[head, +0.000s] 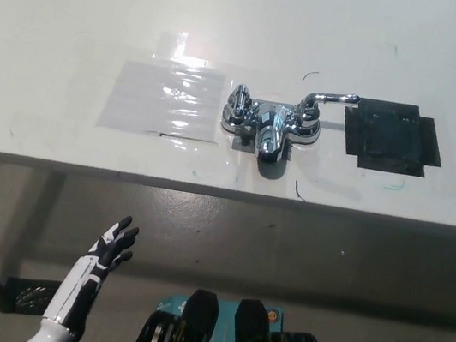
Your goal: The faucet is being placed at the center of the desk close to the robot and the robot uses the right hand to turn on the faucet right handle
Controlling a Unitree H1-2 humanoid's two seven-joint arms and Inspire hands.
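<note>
While left robot hand (115,243) hovers splayed | faucet (272,122) well apart, on desk (60,23)

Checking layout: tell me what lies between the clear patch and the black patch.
Head view: only the faucet stands between the clear patch and the black patch, its right handle pointing at the latter.
</note>
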